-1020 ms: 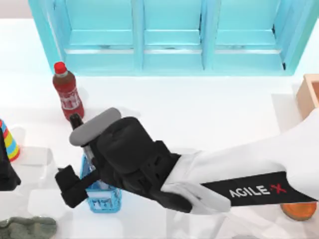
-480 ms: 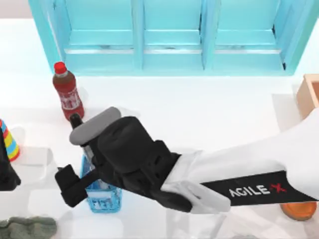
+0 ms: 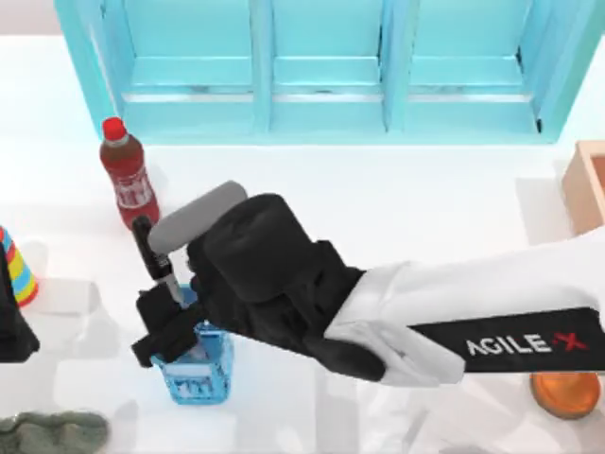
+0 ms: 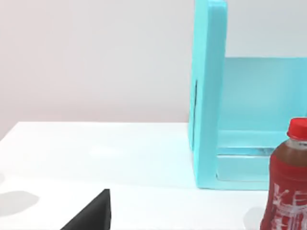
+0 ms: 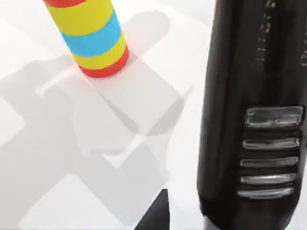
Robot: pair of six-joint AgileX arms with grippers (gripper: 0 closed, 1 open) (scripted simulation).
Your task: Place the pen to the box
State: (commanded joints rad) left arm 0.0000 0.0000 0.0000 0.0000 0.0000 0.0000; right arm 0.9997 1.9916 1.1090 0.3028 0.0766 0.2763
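Right arm: reaches in from the top view's right edge across the bench to its left-centre part; white sleeve lettered AGILEX, black wrist housing, grey cylinder on the wrist.

Right hand: directly above the basket. One black finger slants over the basket's rim; the other is masked by the wrist. The hand looks clamped on the pen, though the contact itself is partly hidden.

Pen: rises out of the hand, black cap tilted toward the bottle, tip near the bottle's base but apart from it. A short silver stretch of barrel shows at the fingers, above the basket. In the right wrist view the ribbed black cap stands close beside the camera.

Basket: small, blue mesh, on the bench under the hand, near the front edge.

Box: tan, at the bench's far right edge, cut off by the frame; well apart from the pen and hand.

Bottle: red, red-capped, upright, left of centre before the shelf unit; also in the left wrist view.

Shelf unit: turquoise, along the back.

Striped cylinder: red, yellow and blue bands, at the left edge; also in the right wrist view.

Orange object: front right, round, partly under the arm.

Grey-green cloth: front left corner.

Left arm: parked at the left edge; its hand's state cannot be told.
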